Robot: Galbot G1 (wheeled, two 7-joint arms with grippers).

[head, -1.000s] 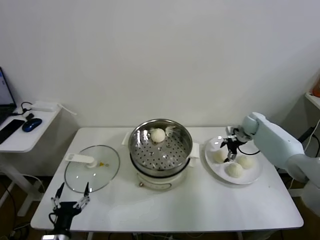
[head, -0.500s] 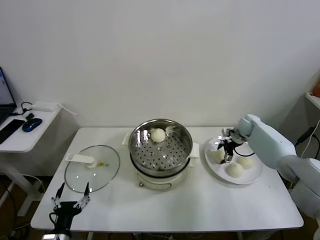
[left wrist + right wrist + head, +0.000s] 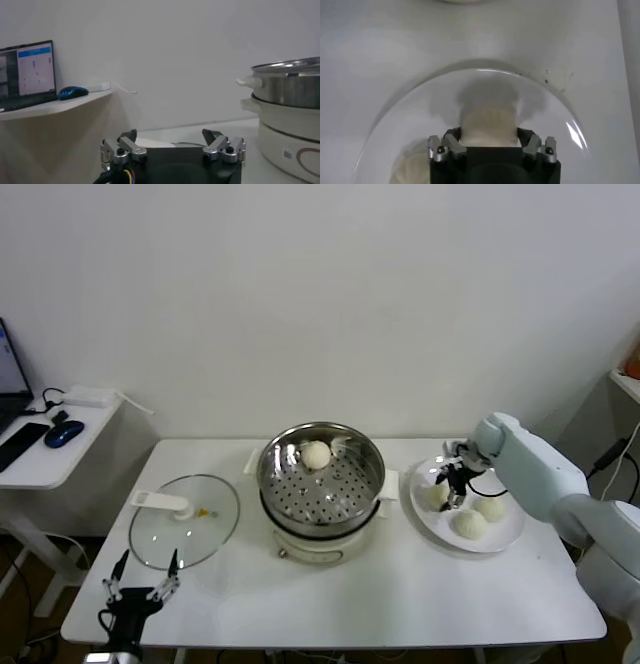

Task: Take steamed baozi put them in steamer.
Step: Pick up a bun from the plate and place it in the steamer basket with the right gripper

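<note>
1. The right gripper (image 3: 489, 137) was closed on a baozi (image 3: 488, 122), squeezed between its fingers on the white plate (image 3: 510, 534).
2. Two more buns (image 3: 479, 517) lay just beside it, not yet moved.
3. Farther off, one bun (image 3: 316, 454) sat in the steamer (image 3: 322, 481): about a quarter done.
4. The arm reached down onto the plate; the left gripper (image 3: 138, 589) was parked, open.

Four cream-white baozi (image 3: 316, 454) are showing: one against the shiny steel steamer (image 3: 322, 477), whose floor is dotted with holes, and three on the white plate (image 3: 507, 535). The steamer is sitting on a white base (image 3: 318, 548). The clear glass lid (image 3: 184, 533) is carrying a white handle (image 3: 162, 503). The table (image 3: 400, 594) is looking white, the mouse (image 3: 63, 433) dark blue, and both grippers black and silver.
</note>
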